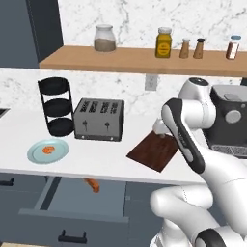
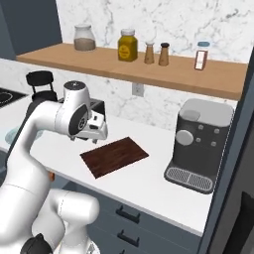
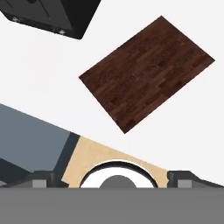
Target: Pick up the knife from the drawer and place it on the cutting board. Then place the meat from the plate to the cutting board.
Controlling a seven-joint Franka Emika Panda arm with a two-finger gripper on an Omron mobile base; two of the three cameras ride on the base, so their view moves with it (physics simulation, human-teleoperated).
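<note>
The drawer (image 1: 67, 195) stands pulled out below the counter. The knife (image 1: 91, 185) lies in it near the counter edge, with its orange-brown handle showing and its blade hidden. On the left of the counter sits the pale plate (image 1: 36, 155), with the orange-red meat (image 1: 48, 149) on it. The dark wooden cutting board (image 1: 154, 150) (image 2: 114, 156) (image 3: 146, 72) is bare. My gripper (image 1: 161, 134) (image 2: 99, 138) (image 3: 113, 178) hovers above the board's far-left side, pointing down. It is open and holds nothing.
A silver toaster (image 1: 99, 119) and a black three-tier rack (image 1: 57, 106) stand left of the board. A dark coffee machine (image 2: 198, 144) stands to its right. A wooden shelf (image 1: 140, 60) with jars and shakers runs overhead. Narrower shut drawers (image 2: 129, 216) sit below the counter.
</note>
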